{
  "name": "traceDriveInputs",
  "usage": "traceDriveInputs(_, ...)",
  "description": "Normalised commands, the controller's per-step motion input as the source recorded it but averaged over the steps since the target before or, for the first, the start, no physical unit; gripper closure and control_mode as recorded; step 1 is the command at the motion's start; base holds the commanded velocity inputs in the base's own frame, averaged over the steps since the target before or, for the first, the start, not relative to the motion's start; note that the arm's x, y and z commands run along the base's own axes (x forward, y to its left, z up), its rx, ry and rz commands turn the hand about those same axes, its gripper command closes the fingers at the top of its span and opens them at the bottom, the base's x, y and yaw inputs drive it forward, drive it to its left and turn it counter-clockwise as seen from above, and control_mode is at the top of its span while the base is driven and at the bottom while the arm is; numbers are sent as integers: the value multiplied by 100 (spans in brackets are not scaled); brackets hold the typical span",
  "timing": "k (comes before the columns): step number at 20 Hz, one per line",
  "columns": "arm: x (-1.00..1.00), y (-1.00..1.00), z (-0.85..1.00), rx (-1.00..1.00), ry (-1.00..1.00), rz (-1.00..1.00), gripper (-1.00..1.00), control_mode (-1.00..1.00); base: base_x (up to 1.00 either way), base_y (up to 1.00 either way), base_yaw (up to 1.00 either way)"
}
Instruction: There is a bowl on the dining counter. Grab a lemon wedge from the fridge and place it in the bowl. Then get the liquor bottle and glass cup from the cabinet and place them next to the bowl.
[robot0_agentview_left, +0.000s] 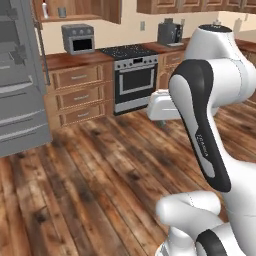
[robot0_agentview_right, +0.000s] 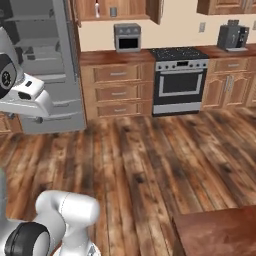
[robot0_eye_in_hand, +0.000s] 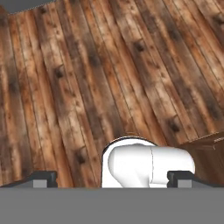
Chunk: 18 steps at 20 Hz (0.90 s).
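My gripper (robot0_eye_in_hand: 113, 180) is open with nothing between its fingertips (robot0_eye_in_hand: 43, 179) and points down at the plank floor. The white hand (robot0_agentview_right: 31, 99) hangs in front of the fridge (robot0_agentview_right: 55, 75), whose upper part shows grey shelves. High on the back wall, the cabinet (robot0_agentview_right: 127, 10) stands open. On its shelf are the liquor bottle (robot0_agentview_right: 97, 9) and the glass cup (robot0_agentview_right: 113, 11); in the left base view I find the bottle (robot0_agentview_left: 45, 10) and the cup (robot0_agentview_left: 62, 12) at top left. A corner of the dining counter (robot0_agentview_right: 220, 232) lies at lower right. The bowl and the lemon wedge are out of view.
A grey toaster oven (robot0_agentview_right: 127, 37) sits on the wall counter over wooden drawers (robot0_agentview_right: 117, 92). To the right of the drawers stands a black-and-steel stove (robot0_agentview_right: 180, 80). A coffee machine (robot0_agentview_right: 232, 35) sits further right. Wide wooden floor (robot0_agentview_right: 150, 160) lies between me and the units.
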Motion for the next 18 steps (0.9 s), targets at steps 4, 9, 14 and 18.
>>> traceDriveInputs(4, 0, 0, 0, 0, 0, 0, -100, 100, 100, 42, -13)
traceDriveInputs(9, 0, 0, 0, 0, 0, 0, -100, 100, 100, 36, -12)
traceDriveInputs(14, 0, 0, 0, 0, 0, 0, -100, 100, 100, 12, -9)
traceDriveInputs(18, 0, 0, 0, 0, 0, 0, -100, 100, 100, 0, -3)
